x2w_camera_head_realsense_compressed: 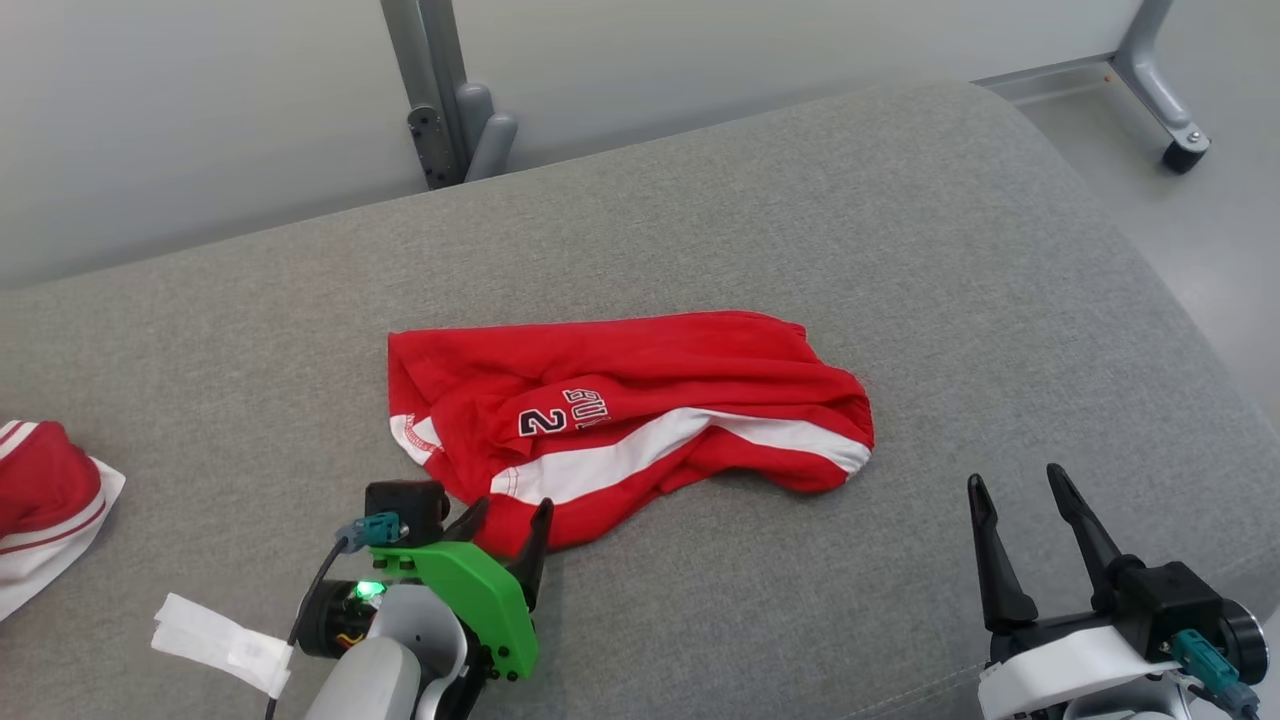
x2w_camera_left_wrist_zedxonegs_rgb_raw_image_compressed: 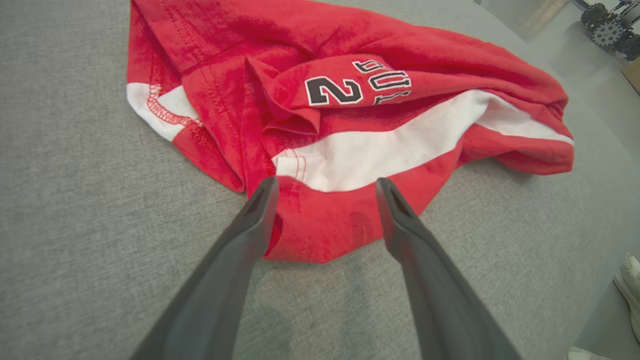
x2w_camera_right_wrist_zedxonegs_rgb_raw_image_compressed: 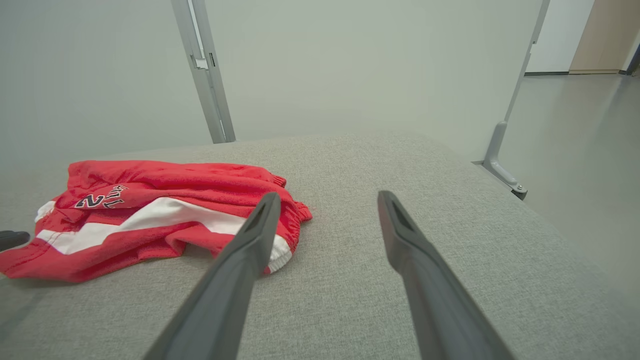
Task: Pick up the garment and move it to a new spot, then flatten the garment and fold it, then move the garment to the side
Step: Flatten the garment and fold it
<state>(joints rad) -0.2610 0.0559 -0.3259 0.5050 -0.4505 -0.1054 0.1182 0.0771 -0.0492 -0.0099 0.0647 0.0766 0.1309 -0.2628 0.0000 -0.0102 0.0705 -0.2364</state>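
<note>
The garment [x2w_camera_head_realsense_compressed: 640, 400] is a pair of red shorts with a white stripe and a black "2", lying crumpled in the middle of the grey cushion [x2w_camera_head_realsense_compressed: 800, 220]. My left gripper [x2w_camera_head_realsense_compressed: 510, 512] stands open right at the garment's near left corner, its fingers straddling the red hem. In the left wrist view the garment [x2w_camera_left_wrist_zedxonegs_rgb_raw_image_compressed: 350, 110] spreads above the open left gripper [x2w_camera_left_wrist_zedxonegs_rgb_raw_image_compressed: 322, 186], whose tips overlap the hem edge. My right gripper [x2w_camera_head_realsense_compressed: 1015, 482] is open near the cushion's front right, apart from the cloth. The right wrist view has the garment [x2w_camera_right_wrist_zedxonegs_rgb_raw_image_compressed: 160, 215] to the left of the open right gripper [x2w_camera_right_wrist_zedxonegs_rgb_raw_image_compressed: 325, 197].
A second red and white cloth [x2w_camera_head_realsense_compressed: 45, 500] lies at the cushion's left edge. A white tag [x2w_camera_head_realsense_compressed: 220, 640] hangs by my left wrist. Grey metal frame posts [x2w_camera_head_realsense_compressed: 440, 90] stand behind the cushion, and a castor foot [x2w_camera_head_realsense_compressed: 1185, 150] rests on the floor at the far right.
</note>
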